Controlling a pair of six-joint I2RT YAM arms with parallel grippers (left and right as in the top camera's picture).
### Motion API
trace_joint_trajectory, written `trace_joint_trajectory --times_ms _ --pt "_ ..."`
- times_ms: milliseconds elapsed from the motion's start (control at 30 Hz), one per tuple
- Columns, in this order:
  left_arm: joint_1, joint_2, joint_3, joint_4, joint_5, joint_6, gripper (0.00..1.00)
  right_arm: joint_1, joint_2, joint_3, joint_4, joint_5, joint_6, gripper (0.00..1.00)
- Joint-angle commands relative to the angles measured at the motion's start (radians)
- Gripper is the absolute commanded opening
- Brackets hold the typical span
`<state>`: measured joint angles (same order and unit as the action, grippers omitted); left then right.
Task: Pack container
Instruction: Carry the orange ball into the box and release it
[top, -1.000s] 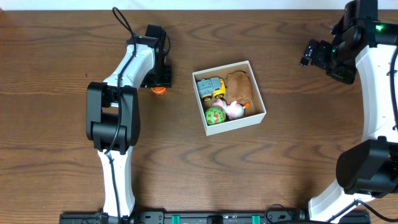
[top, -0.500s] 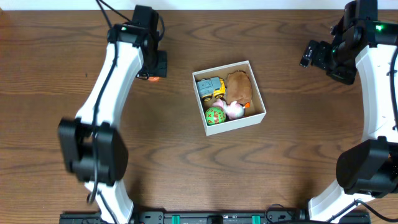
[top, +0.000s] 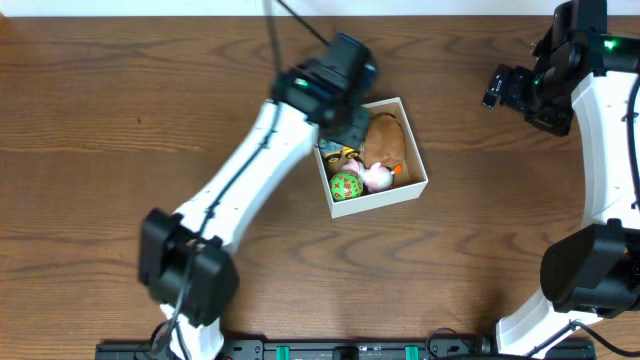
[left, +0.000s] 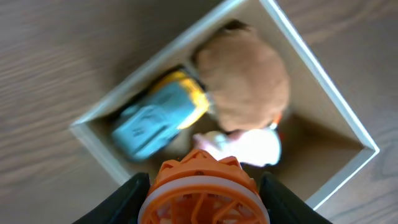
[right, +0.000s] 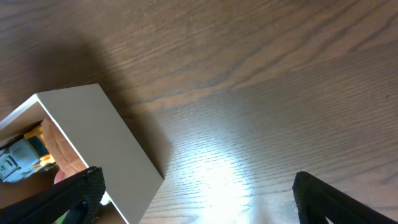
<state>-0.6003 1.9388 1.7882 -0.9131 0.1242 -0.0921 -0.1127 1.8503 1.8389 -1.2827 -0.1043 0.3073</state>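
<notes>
At the centre of the desk (top: 120, 200) stands the container (top: 385, 197). It holds a blue-and-yellow truck (left: 158, 118), a brown plush (left: 245, 84), a pink-white toy (left: 249, 144) and a green ball (top: 346, 186). Left jaws: above the container's far-left corner in the overhead view, clamped on an orange ribbed toy (left: 202, 186). Right jaws: spread wide, nothing between them, well apart from the container at the desk's far right.
</notes>
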Motion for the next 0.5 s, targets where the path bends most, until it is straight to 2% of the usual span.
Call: trace_joint_trajectory --times_ms 0,200,267,467 --pt "-0.034 0.077 -0.006 0.01 -0.019 0.009 0.49 0.007 0.009 -0.003 -0.002 0.003 0.01 0.99" --pt "-0.074 0.166 -0.006 0.011 -0.019 0.009 0.51 0.007 0.009 -0.003 -0.002 0.003 0.01 0.99" --pt "-0.077 0.175 -0.006 0.011 -0.019 0.009 0.65 0.007 0.009 -0.003 -0.003 0.003 0.01 0.99" --pt "-0.063 0.145 0.016 -0.002 -0.02 0.009 0.8 0.009 0.009 -0.003 0.018 0.002 -0.032 0.99"
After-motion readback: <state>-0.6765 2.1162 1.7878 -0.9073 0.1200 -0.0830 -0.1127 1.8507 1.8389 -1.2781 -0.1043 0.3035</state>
